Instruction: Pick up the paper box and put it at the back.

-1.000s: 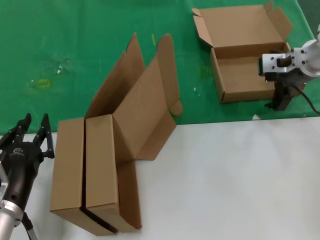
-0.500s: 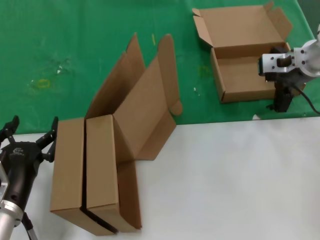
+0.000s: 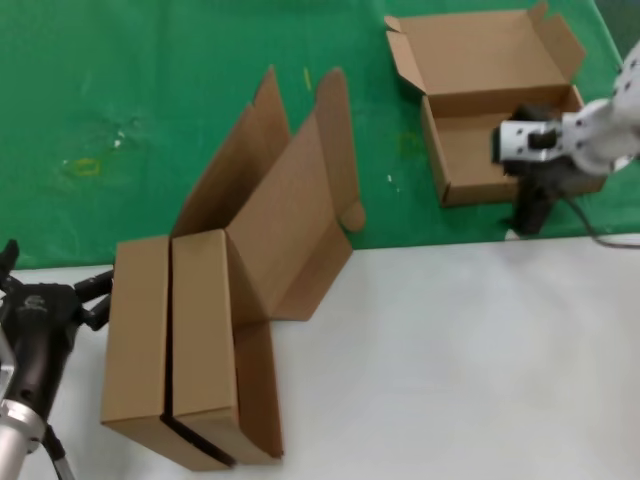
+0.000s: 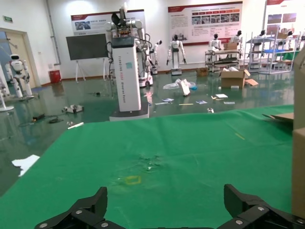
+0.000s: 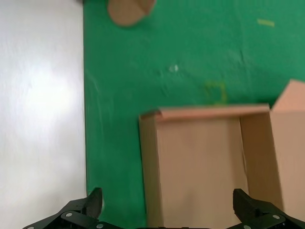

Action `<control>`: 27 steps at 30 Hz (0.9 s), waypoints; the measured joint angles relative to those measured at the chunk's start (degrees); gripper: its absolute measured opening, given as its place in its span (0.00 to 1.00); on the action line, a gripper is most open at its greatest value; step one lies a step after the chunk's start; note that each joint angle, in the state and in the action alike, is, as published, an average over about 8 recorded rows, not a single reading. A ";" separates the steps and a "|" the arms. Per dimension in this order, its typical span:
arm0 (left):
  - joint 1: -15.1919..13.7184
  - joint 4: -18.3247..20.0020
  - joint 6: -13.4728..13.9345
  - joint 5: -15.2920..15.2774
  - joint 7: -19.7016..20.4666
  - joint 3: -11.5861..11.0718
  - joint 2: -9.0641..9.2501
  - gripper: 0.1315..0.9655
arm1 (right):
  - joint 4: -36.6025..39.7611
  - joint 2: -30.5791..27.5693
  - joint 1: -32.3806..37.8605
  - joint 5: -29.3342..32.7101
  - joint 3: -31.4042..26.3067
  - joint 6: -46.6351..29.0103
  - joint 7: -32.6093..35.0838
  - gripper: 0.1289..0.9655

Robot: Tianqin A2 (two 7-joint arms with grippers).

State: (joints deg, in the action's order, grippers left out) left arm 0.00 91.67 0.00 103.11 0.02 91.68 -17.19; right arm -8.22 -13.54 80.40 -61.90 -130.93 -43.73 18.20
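One open paper box (image 3: pixel 470 150) lies on the green cloth at the back (image 3: pixel 150 100), far right, lid folded back. My right gripper (image 3: pixel 530 212) hangs open and empty over that box's front wall, near the cloth's front edge. In the right wrist view the box (image 5: pixel 200 167) lies between the spread fingers of the gripper (image 5: pixel 167 200). Two more paper boxes (image 3: pixel 135 330) (image 3: pixel 205 320) stand side by side on the white table, lids leaning back onto the cloth. My left gripper (image 3: pixel 52 272) is open and empty just left of them; in the left wrist view the gripper (image 4: pixel 167 195) faces the cloth.
The white tabletop (image 3: pixel 450 370) fills the front; the cloth (image 4: pixel 157 143) covers the back. A box edge (image 4: pixel 299 167) shows beside my left gripper. Small yellowish marks (image 3: pixel 85 167) lie on the cloth at the left.
My left gripper has opened wide beside the two boxes. My right gripper has shifted left and toward the front, still over the box on the cloth.
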 joint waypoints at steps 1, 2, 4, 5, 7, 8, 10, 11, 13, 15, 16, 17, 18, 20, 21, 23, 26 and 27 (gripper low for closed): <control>0.00 0.00 0.00 0.00 0.00 0.00 0.00 0.75 | -0.92 -0.04 -0.89 -0.46 0.43 0.48 -0.20 1.00; 0.00 0.00 0.00 0.00 0.00 0.00 0.00 0.78 | -1.93 -0.09 -1.85 -0.95 0.91 1.01 -0.43 1.00; 0.00 0.00 0.00 0.00 0.00 0.00 0.00 0.83 | -4.03 -0.18 -3.88 -1.99 1.90 2.11 -0.88 1.00; 0.00 0.00 0.00 0.00 0.00 0.00 0.00 0.85 | -5.15 -0.23 -4.96 -2.55 2.42 2.70 -1.13 1.00; 0.00 0.00 0.00 0.00 0.00 0.00 0.00 0.87 | -7.41 -0.33 -7.13 -3.66 3.49 3.88 -1.62 1.00; 0.00 0.00 0.00 0.00 0.00 0.00 0.00 0.88 | -8.58 -0.38 -8.26 -4.24 4.04 4.50 -1.88 1.00; 0.00 0.00 0.00 0.00 0.00 0.00 0.00 0.91 | -10.98 -0.48 -10.57 -5.42 5.17 5.75 -2.40 1.00; 0.00 0.00 0.00 0.00 0.00 0.00 0.00 0.93 | -12.16 -0.53 -11.72 -6.01 5.73 6.38 -2.66 1.00; 0.00 0.00 0.00 0.00 0.00 0.00 0.00 0.96 | -14.50 -0.64 -13.96 -7.16 6.82 7.60 -3.17 1.00; 0.00 0.00 0.00 0.00 0.00 0.00 0.00 0.97 | -16.87 -0.74 -16.26 -8.34 7.94 8.85 -3.69 1.00; 0.00 0.00 0.00 0.00 0.00 0.00 0.00 0.97 | -18.02 -0.79 -17.35 -8.91 8.48 9.45 -3.94 1.00; 0.00 0.00 0.00 0.00 0.00 0.00 0.00 0.97 | -19.16 -0.84 -18.46 -9.47 9.02 10.05 -4.19 1.00; 0.00 0.00 0.00 0.00 0.00 0.00 0.00 0.97 | -20.31 -0.89 -19.61 -10.04 9.56 10.65 -4.44 1.00; 0.00 0.00 0.00 0.00 0.00 0.00 0.00 0.98 | -22.64 -0.99 -21.86 -11.19 10.66 11.87 -4.95 1.00; 0.00 0.00 0.00 0.00 0.00 0.00 0.00 0.98 | -23.83 -1.04 -23.00 -11.78 11.22 12.49 -5.21 1.00; 0.00 0.00 0.00 0.01 0.00 0.00 0.00 0.99 | -26.21 -1.15 -25.30 -12.96 12.34 13.74 -5.73 1.00; 0.00 0.00 0.00 0.01 -0.01 0.00 0.00 1.00 | -29.79 -1.30 -28.70 -14.72 14.02 15.61 -6.51 1.00; 0.00 0.00 0.00 0.01 -0.01 0.00 0.00 1.00 | -30.98 -1.36 -29.85 -15.31 14.58 16.24 -6.77 1.00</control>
State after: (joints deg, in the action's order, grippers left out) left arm 0.00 91.67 0.00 103.12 0.01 91.68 -17.19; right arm -39.20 -14.89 50.55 -77.21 -116.35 -27.50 11.43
